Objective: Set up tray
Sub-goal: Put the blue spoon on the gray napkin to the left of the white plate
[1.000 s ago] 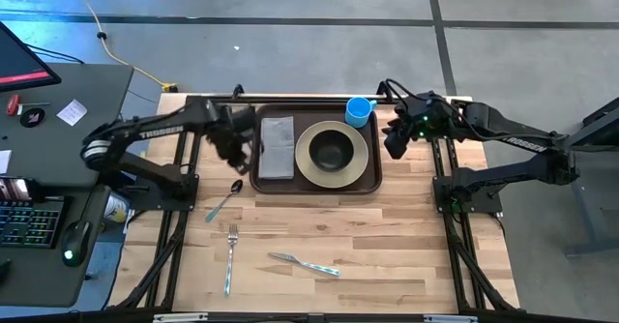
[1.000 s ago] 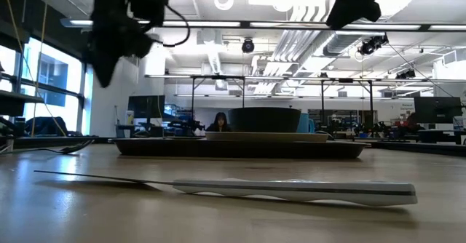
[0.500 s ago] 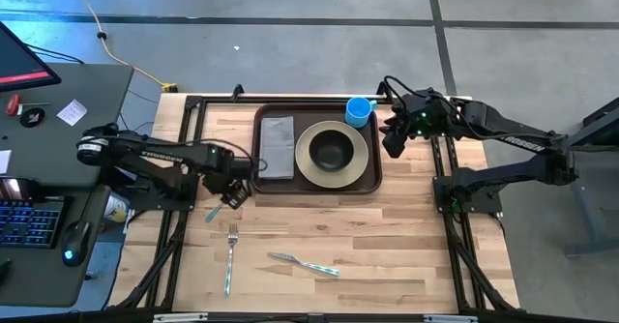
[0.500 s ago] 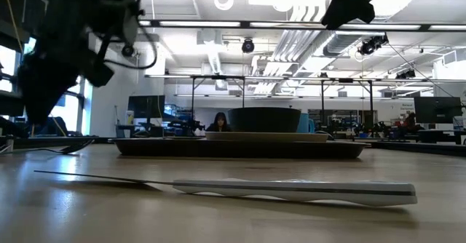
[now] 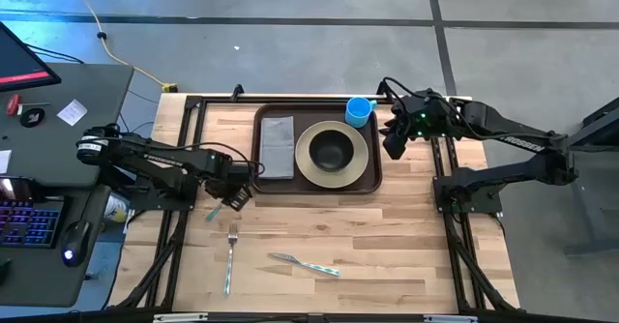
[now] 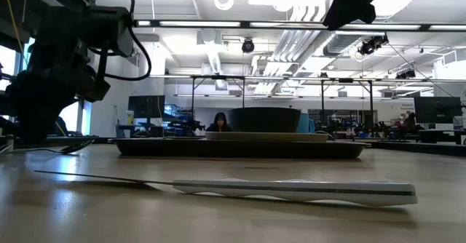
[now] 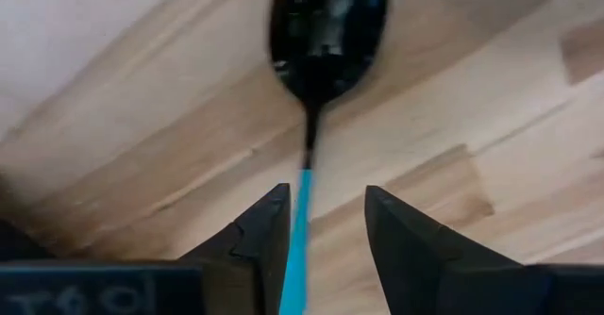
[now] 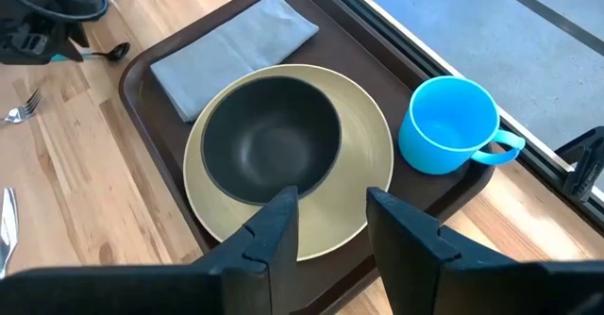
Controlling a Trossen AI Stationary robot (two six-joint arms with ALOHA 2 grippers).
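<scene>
The dark brown tray (image 5: pixel 319 190) lies at the table's far middle. On it are a grey napkin (image 5: pixel 277 147), a beige plate (image 5: pixel 360 159) carrying a dark bowl (image 5: pixel 332 149), and a blue cup (image 5: pixel 359 110). My left gripper (image 5: pixel 232 195) is low over the table just left of the tray. In the left wrist view it (image 7: pixel 326 202) is open, one finger on each side of the spoon's blue handle (image 7: pixel 300 230), behind the spoon's bowl (image 7: pixel 327 32). My right gripper (image 5: pixel 395 144) hovers open beside the tray's right edge, holding nothing (image 8: pixel 330 207).
A fork (image 5: pixel 231 255) and a knife (image 5: pixel 305 263) lie flat on the wood near the table's near edge; the knife (image 6: pixel 291 190) fills the foreground of the low view. Bare wood lies between them and the tray. A person sits far off in the room behind.
My left gripper has swung from beside the tray's left edge toward the table's near side and come down over the spoon, ending with its open fingers either side of the handle. The spoon, the tray's contents and my right arm have stayed put.
</scene>
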